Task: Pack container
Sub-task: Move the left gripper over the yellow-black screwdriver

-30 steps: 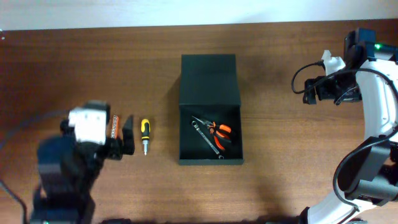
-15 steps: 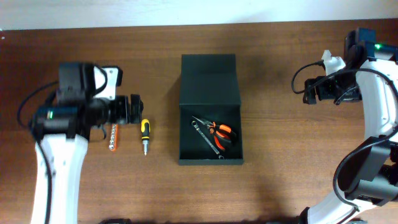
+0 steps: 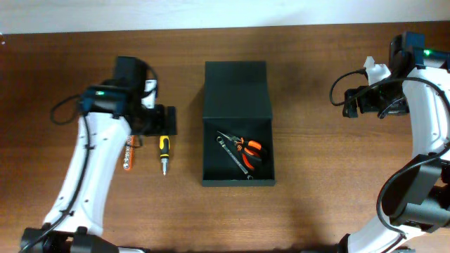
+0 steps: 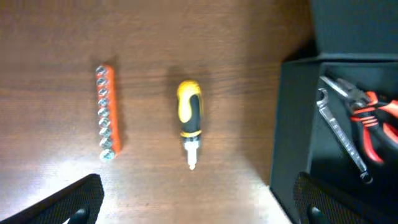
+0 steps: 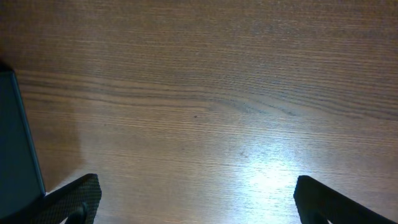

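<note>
The dark container (image 3: 211, 144) lies open at mid-table with its flap lid (image 3: 235, 90) folded back. Inside lie orange-handled pliers (image 3: 249, 150) and a silver wrench (image 3: 233, 154); both also show in the left wrist view, the pliers (image 4: 373, 118) and the wrench (image 4: 341, 135). A yellow-and-black stubby screwdriver (image 3: 163, 152) (image 4: 189, 127) and an orange bit rail (image 3: 128, 154) (image 4: 106, 112) lie left of the container. My left gripper (image 3: 166, 121) (image 4: 196, 202) is open and empty, just above the screwdriver's far end. My right gripper (image 3: 349, 103) (image 5: 196, 202) is open and empty over bare table at the far right.
The wooden table (image 3: 316, 204) runs to a pale wall at the back. The container's wall (image 4: 289, 137) stands right of the screwdriver, and its corner (image 5: 15, 137) shows at the left of the right wrist view.
My left arm has swung from the table's front left toward the back and right, ending over the screwdriver's handle end. The right arm has not moved.
</note>
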Robot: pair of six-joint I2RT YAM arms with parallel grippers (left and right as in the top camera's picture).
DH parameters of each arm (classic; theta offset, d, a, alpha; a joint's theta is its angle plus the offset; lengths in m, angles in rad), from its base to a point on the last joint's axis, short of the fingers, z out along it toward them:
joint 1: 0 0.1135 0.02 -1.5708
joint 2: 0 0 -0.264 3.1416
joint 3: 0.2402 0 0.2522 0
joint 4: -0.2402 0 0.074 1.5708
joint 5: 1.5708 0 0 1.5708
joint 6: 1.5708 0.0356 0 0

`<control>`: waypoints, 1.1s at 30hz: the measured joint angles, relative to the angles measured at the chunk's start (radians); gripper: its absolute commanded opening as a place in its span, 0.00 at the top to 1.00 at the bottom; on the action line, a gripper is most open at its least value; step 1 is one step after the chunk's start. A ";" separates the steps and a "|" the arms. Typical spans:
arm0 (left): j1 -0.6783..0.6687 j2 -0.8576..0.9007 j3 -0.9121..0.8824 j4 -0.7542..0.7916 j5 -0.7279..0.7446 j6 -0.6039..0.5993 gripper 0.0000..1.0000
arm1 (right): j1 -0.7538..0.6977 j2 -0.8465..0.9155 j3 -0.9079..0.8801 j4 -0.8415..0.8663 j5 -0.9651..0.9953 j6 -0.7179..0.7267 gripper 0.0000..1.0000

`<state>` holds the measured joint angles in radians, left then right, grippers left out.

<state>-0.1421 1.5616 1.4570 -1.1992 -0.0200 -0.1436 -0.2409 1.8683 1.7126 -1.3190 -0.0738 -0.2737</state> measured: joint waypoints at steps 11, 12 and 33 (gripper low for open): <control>-0.040 0.018 0.000 0.044 -0.057 -0.031 0.01 | 0.000 0.000 0.000 0.000 0.000 0.000 0.01; -0.035 0.025 0.000 0.048 -0.059 -0.033 0.01 | 0.000 0.000 0.000 0.000 0.000 0.000 0.01; -0.008 0.255 0.000 0.098 0.024 -0.034 0.01 | 0.000 0.000 0.000 0.000 0.000 0.000 0.01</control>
<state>-0.1497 1.8164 1.4574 -1.1015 0.0040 -0.1776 -0.2409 1.8683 1.7126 -1.3190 -0.0738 -0.2737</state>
